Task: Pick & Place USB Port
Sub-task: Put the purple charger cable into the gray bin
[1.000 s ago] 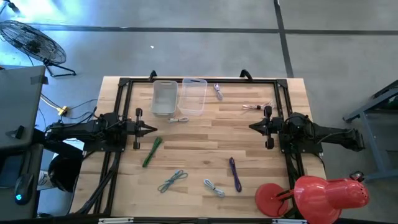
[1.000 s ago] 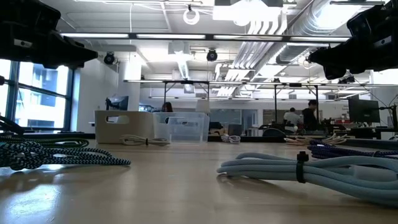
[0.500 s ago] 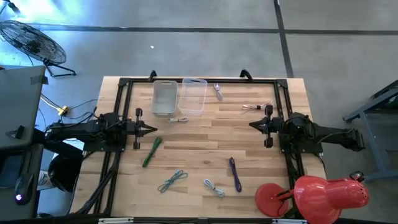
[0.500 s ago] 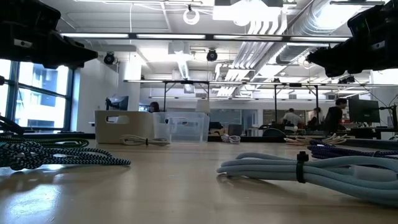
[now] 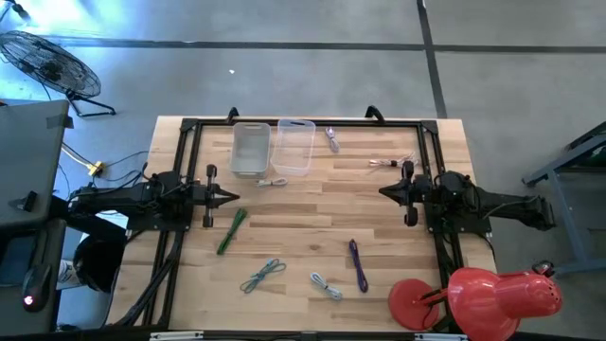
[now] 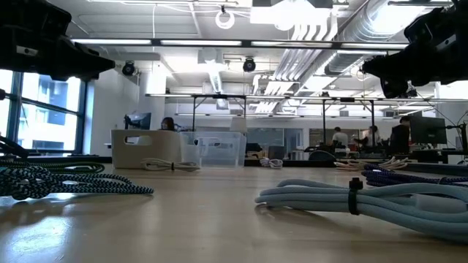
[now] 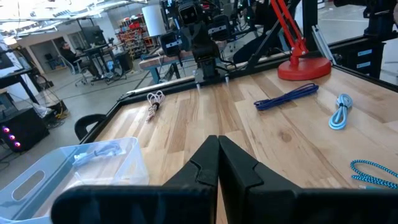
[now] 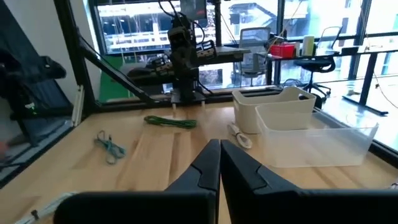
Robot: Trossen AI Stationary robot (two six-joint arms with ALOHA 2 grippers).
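Several bundled cables lie flat on the wooden table: a green one (image 5: 230,230), a teal braided one (image 5: 262,275), a light blue one (image 5: 326,284), a purple one (image 5: 358,263) and a white one (image 5: 273,182) beside the bins. A grey bin (image 5: 251,149) and a clear bin (image 5: 294,146) stand at the far edge. My left gripper (image 5: 230,197) is shut and empty at the table's left, above the green cable's far end. My right gripper (image 5: 383,192) is shut and empty at the table's right. They also show in the wrist views, left (image 7: 217,139) and right (image 8: 219,144).
A red desk lamp (image 5: 473,294) stands at the near right corner. Two more small cables lie at the far side, one (image 5: 331,138) by the clear bin and one (image 5: 393,163) near the right arm. A black frame (image 5: 303,123) runs around the table. The middle of the table is bare wood.
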